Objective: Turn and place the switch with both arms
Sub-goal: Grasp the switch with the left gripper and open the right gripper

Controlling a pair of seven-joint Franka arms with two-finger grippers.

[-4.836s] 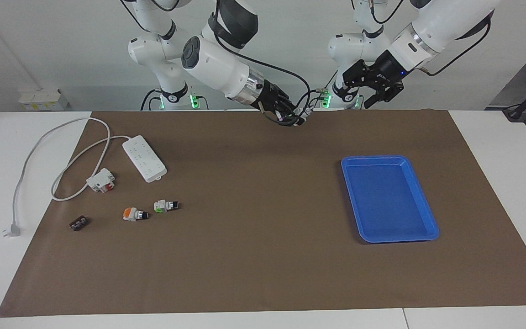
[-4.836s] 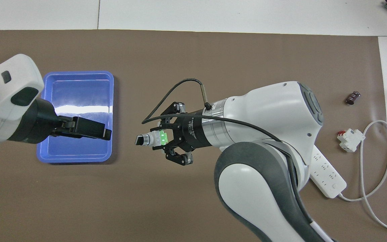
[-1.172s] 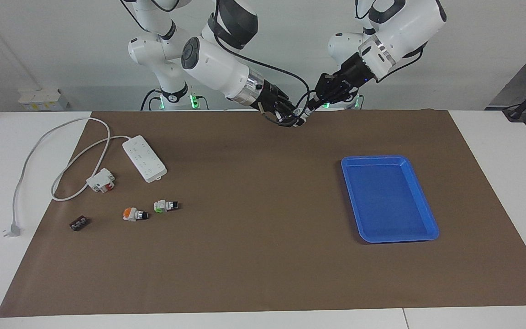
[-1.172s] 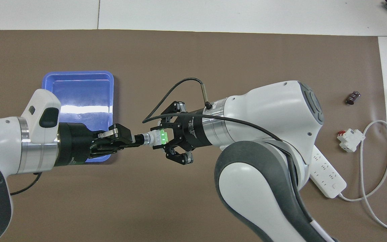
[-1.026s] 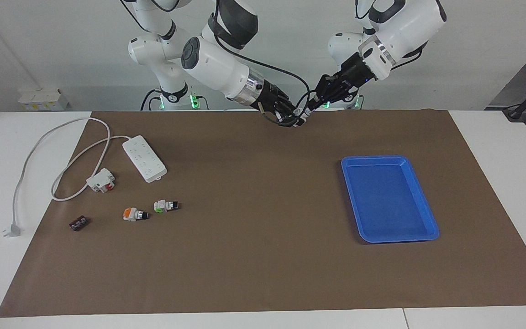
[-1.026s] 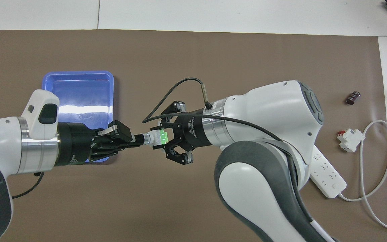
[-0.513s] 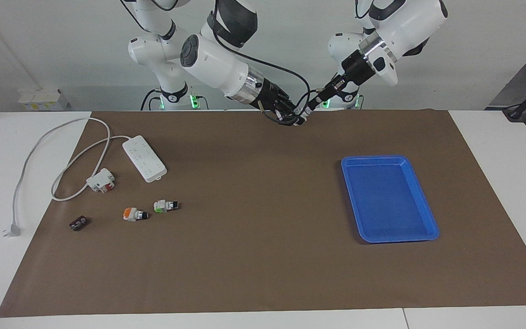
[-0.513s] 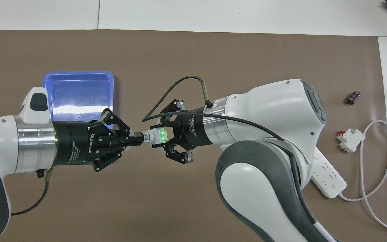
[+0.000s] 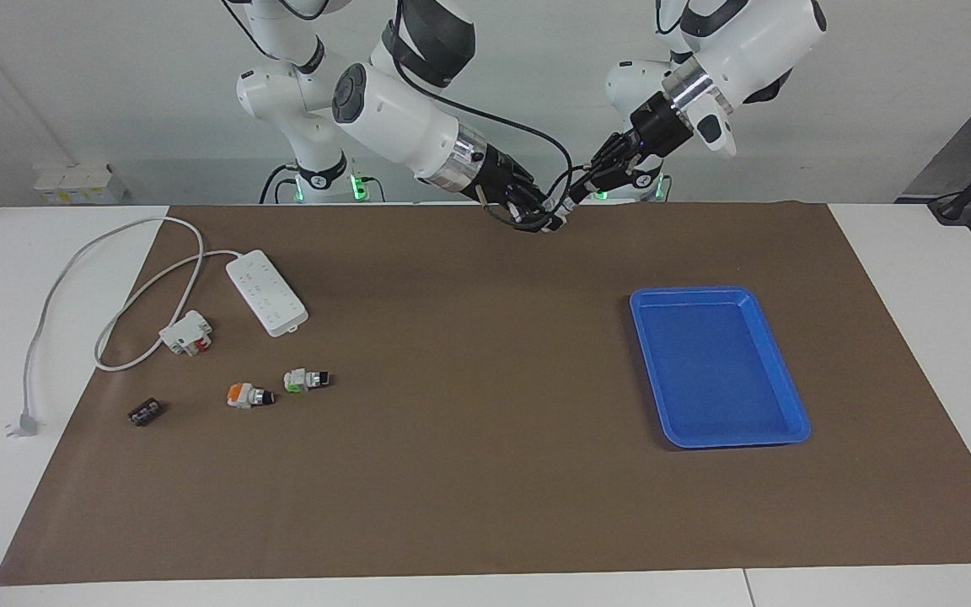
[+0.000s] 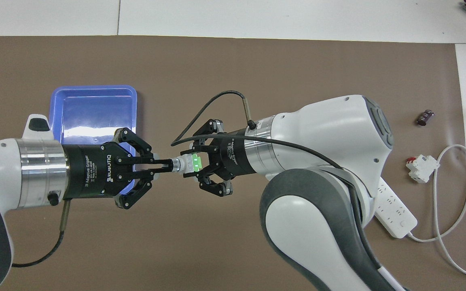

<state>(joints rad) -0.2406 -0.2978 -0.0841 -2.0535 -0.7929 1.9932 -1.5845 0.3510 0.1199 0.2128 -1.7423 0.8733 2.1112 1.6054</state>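
Switch: small white switch block with bright green face [image 10: 193,163], held in air above brown counter [image 10: 233,242].
Right tool [image 10: 195,165]: closed on block.
Left tool [image 10: 168,165]: closed on knob.
Left to do: placing, probably in blue plastic tray [image 10: 95,101].

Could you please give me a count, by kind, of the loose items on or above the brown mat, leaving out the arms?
Push-button switches: 3 (green-faced white switch block held in the air, orange-topped switch, paler-green switch with black knob)
White breaker with red tabs: 1
White power strip: 1
Small dark terminal block: 1
Blue plastic tray: 1
Total: 7
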